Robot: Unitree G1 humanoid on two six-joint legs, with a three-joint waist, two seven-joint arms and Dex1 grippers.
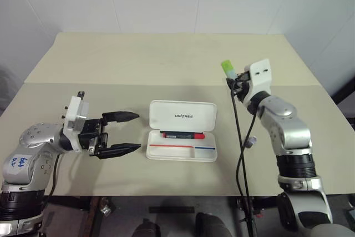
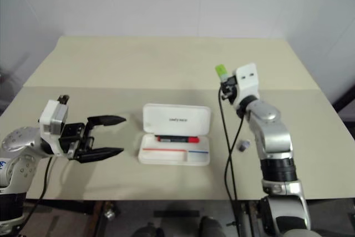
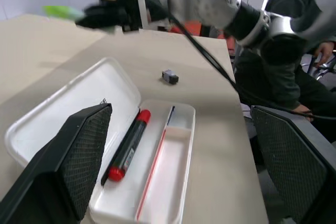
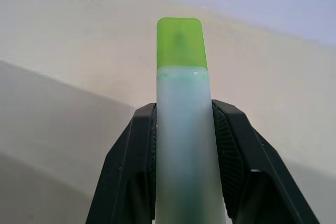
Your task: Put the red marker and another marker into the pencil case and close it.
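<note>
While the pencil case (image 1: 182,131) lies open with the red marker (image 1: 183,135) inside, the right pincer (image 1: 233,79) grips the green marker (image 1: 228,69) aloft, probably for carrying over, and the left pincer (image 1: 127,132) waits wide and empty.

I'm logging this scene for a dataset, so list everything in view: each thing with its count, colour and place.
pencil case: one, white, open at the middle of the table, lid raised toward the far side
red marker: one, black barrel with red cap, lying inside the pencil case
green marker: one, light green with pale body, held above the table to the right of the case
small part: one, dark grey, on the table right of the case
table: one, beige
cable: one, black, hanging along the right arm
person: one, dark clothing, seated beyond the table's edge
left gripper: one, black, open, left of the case
right gripper: one, black, shut on the green marker
</note>
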